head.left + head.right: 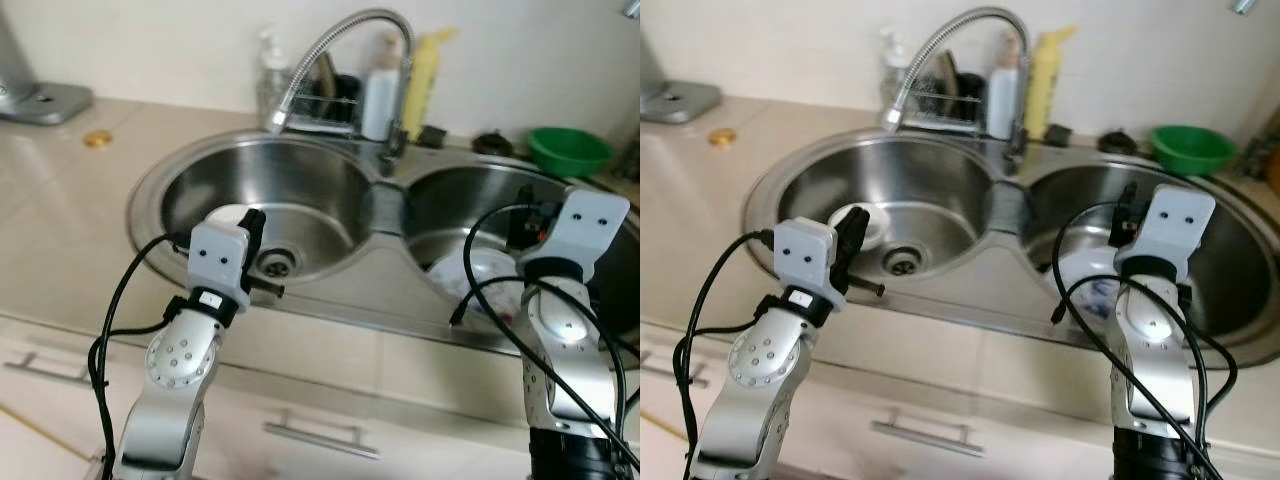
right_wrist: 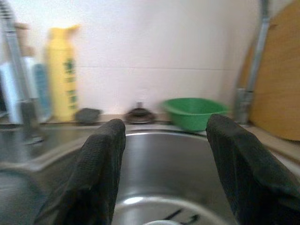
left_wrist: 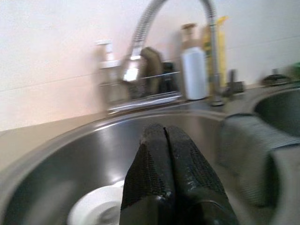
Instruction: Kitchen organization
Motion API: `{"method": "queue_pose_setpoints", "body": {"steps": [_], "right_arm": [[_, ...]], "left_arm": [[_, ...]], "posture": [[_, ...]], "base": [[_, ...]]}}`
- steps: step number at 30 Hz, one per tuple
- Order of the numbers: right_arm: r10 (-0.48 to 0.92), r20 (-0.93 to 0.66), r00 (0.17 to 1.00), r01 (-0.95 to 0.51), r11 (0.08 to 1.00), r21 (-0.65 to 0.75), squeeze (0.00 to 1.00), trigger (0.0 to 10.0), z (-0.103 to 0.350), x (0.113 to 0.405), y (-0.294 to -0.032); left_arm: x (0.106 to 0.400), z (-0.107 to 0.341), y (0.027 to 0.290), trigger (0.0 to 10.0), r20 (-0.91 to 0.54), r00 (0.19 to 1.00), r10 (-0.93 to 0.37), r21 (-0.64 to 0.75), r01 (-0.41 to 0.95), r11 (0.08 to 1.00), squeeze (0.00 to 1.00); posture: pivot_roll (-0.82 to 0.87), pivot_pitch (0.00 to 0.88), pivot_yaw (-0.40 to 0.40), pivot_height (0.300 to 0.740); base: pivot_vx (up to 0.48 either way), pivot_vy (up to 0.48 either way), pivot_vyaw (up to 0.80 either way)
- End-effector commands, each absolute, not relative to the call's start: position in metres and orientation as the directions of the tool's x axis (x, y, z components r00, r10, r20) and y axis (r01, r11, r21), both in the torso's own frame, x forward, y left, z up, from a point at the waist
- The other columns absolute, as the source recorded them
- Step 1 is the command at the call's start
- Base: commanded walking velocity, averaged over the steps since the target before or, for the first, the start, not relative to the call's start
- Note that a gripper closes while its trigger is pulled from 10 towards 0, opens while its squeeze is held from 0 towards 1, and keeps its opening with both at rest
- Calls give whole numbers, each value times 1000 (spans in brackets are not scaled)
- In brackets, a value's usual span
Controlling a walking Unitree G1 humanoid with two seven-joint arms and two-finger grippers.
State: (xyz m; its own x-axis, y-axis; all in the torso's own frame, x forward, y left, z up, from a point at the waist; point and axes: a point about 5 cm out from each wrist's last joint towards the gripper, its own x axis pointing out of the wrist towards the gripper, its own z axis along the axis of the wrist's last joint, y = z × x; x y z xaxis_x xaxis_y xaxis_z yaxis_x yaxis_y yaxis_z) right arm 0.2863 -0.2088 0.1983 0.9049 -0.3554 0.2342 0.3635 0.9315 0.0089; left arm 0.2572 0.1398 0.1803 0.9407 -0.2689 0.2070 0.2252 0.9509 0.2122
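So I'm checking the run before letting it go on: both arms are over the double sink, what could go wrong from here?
1. The left gripper has its fingers shut above the white dish in the left basin; lowered like that, it would likely push the dish rather than grasp it.
2. The right gripper is open over the plate in the right basin; smooth wet steel may let the plate slide.
3. The cables loop loosely near the sink rim and could snag.

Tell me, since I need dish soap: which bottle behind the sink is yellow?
The yellow bottle right of the faucet neck, beside the white bottle; the pump bottle at left is clear.
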Motion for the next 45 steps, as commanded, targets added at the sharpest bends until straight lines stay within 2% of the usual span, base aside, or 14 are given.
{"method": "queue_pose_setpoints", "body": {"steps": [1,14,32,45], "right_arm": [[-348,242,906,358,934,2,0,10000,200,285,-205],[-359,252,899,370,929,6,0,10000,199,284,-201],[-380,276,883,397,918,-7,0,10000,202,283,-203],[-394,272,878,411,912,-4,0,10000,200,282,-206]], "left_arm": [[259,180,141,10000,207,942,-264,214,220,952,0],[259,180,142,10000,221,938,-266,215,219,952,0],[260,183,140,10000,252,928,-275,220,222,950,0],[261,181,138,10000,247,930,-274,174,236,956,0]], "posture": [[169,0,-47,740],[174,0,-45,740],[169,0,-46,740],[165,0,-44,740]], "base": [[0,480,0],[0,455,0],[0,0,0],[-76,0,0]]}}
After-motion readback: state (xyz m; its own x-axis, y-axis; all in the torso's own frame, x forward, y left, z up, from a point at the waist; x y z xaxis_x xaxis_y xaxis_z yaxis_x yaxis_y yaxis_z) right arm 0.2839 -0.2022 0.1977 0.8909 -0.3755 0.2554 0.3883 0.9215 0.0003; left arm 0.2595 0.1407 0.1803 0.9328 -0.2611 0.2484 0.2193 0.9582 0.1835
